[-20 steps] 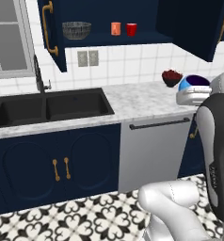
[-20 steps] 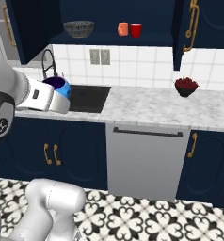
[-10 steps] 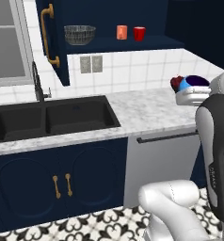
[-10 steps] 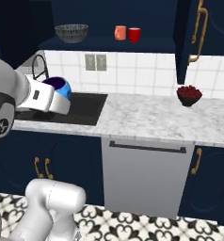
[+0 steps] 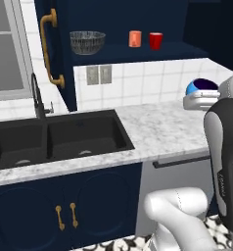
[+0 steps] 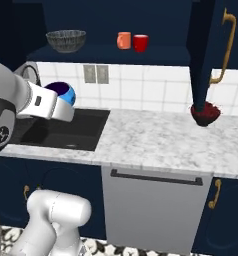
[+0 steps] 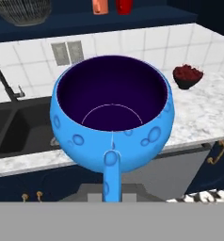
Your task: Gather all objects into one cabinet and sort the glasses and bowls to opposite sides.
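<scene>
Gripper (image 7: 112, 176): clenched on the handle of the blue bowl (image 7: 113, 113), carrying it in the air above the counter edge; in the hand view the fingers are mostly hidden behind the bowl's wall.
Blue bowl: upright, dark purple inside, at the end of the white arm (image 6: 21, 102); in the right base view it hangs just above the sink (image 6: 66, 127); seen also in the left base view (image 5: 200, 88).
Cabinet (image 5: 138, 51): open wall cabinet above the backsplash, its door (image 5: 52, 49) with the curved brass handle swung out to the left.
Mesh bowl (image 5: 87, 41): on the cabinet's bottom shelf, at the left end.
Orange cup (image 5: 135, 38): on the same shelf, right of the mesh bowl and well apart from it.
Red cup (image 5: 156, 40): just beside the orange cup, on its right.
Fruit bowl (image 6: 206, 113): dark bowl of red fruit on the marble counter (image 6: 156, 137), far right.
Faucet (image 5: 37, 98): black, behind the sink.
</scene>
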Controlling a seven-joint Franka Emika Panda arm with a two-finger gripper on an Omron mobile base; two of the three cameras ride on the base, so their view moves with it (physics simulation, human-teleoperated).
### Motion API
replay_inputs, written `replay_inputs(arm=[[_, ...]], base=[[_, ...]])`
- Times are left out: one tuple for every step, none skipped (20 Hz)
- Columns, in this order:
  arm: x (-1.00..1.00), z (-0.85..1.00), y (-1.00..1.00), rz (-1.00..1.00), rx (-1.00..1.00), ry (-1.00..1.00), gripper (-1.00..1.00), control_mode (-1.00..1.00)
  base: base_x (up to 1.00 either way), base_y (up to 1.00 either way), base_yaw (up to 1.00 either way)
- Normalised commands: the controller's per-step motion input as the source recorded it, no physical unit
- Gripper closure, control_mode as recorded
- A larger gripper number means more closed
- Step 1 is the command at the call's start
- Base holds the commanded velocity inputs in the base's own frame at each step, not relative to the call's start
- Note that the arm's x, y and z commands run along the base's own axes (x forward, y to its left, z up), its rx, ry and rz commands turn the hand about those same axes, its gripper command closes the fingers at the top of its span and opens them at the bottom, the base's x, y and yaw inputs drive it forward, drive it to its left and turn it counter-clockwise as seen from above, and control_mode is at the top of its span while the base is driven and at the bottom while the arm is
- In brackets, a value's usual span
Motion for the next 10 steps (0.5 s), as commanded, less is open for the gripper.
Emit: replay_inputs(arm=[[0.00,0.00,0.00,0.00,0.00,0.00,1.00,1.00],[0.00,0.00,0.00,0.00,0.00,0.00,1.00,1.00],[0.00,0.00,0.00,0.00,0.00,0.00,1.00,1.00],[0.00,0.00,0.00,0.00,0.00,0.00,1.00,1.00],[0.00,0.00,0.00,0.00,0.00,0.00,1.00,1.00],[0.00,0.00,0.00,0.00,0.00,0.00,1.00,1.00],[0.00,0.00,0.00,0.00,0.00,0.00,1.00,1.00],[0.00,0.00,0.00,0.00,0.00,0.00,1.00,1.00],[0.00,0.00,0.00,0.00,0.00,0.00,1.00,1.00],[0.00,0.00,0.00,0.00,0.00,0.00,1.00,1.00]], base=[[0.62,0.00,0.00],[0.61,0.00,0.00],[0.58,0.00,0.00],[0.56,0.00,0.00],[0.54,0.00,0.00],[0.55,-0.01,0.00],[0.53,0.00,0.00],[0.47,0.00,0.00],[0.43,0.00,0.00],[0.44,0.00,0.00]])
